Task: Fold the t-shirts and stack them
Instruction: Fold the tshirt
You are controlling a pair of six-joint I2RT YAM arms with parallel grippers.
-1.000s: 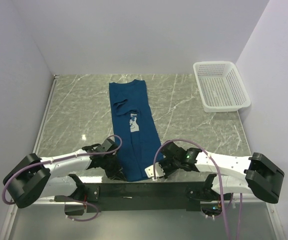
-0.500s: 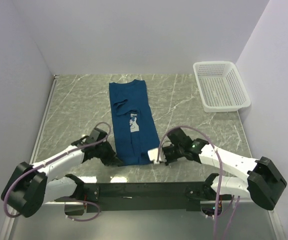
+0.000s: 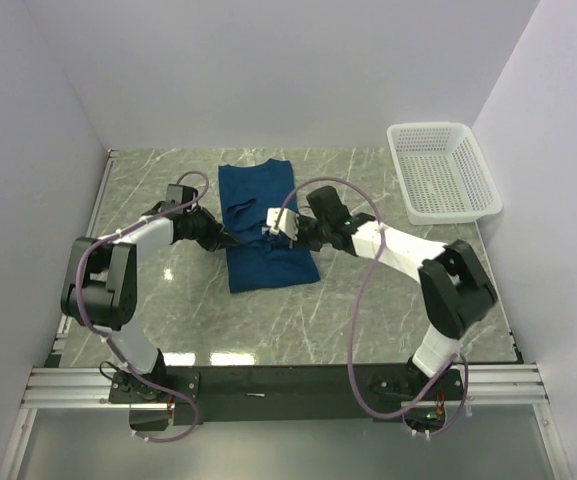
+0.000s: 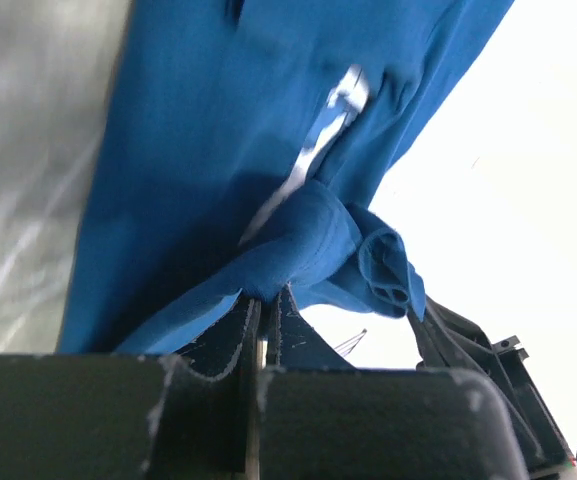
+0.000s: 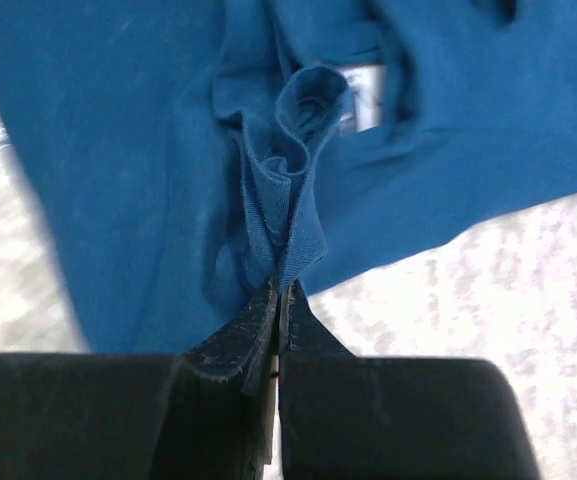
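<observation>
A dark royal-blue t-shirt (image 3: 260, 200) lies in the middle of the table, its near half doubled over toward the far end. My left gripper (image 3: 224, 240) is shut on the t-shirt's bunched hem at its left side; the left wrist view shows the cloth (image 4: 298, 235) pinched between the jaws (image 4: 266, 300). My right gripper (image 3: 296, 233) is shut on the hem at the right side; the right wrist view shows a fold of cloth (image 5: 290, 215) clamped at the fingertips (image 5: 278, 290). Both hold the hem above the shirt's middle. The chest print is mostly covered.
A white plastic mesh basket (image 3: 442, 171) stands at the far right corner. White walls close the table on the left, far and right sides. The marble tabletop (image 3: 148, 290) shows grey-green around the shirt.
Both grippers have carried the shirt's near hem away from the near edge toward the far end, folding the lower half over the upper half. Both arms are now stretched out far.
</observation>
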